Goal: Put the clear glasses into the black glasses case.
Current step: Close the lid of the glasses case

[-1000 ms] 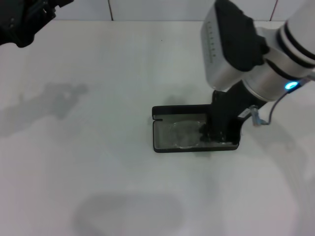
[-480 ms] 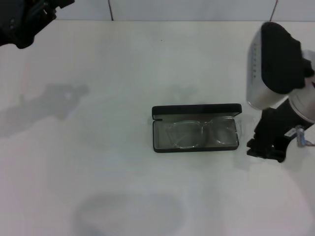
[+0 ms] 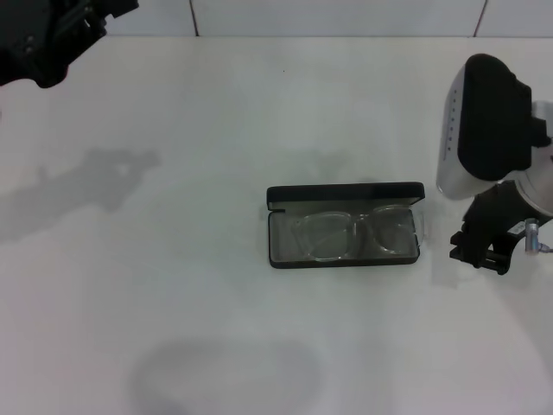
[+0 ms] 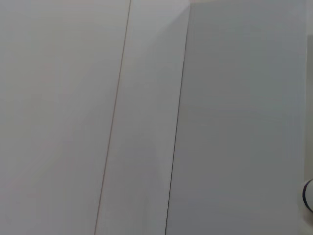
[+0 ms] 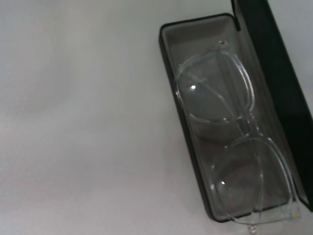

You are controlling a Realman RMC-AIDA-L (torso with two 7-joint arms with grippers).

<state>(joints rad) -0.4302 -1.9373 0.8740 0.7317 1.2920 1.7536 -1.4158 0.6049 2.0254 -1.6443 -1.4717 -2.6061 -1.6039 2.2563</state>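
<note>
A white table (image 3: 216, 328) fills the head view, bare except for the task's two things. The black glasses case (image 3: 346, 194) lies open right of the table's middle, its lid raised along the far side. The clear glasses (image 3: 352, 233) lie mostly in its grey lining; in the right wrist view one end of the frame (image 5: 274, 223) seems to sit on or just past the case's end rim.

The placing step looks done. What remains, as a judgement, is at most nudging that end in and perhaps shutting the lid.

The right gripper (image 3: 480, 251) hangs near the table's right edge, just beside the case's right end and apart from it, holding nothing; whether its fingers are spread or together cannot be told. The left gripper (image 3: 47, 35) is parked at the far left corner, finger state unclear. Nothing stands between the right gripper and the case.
</note>
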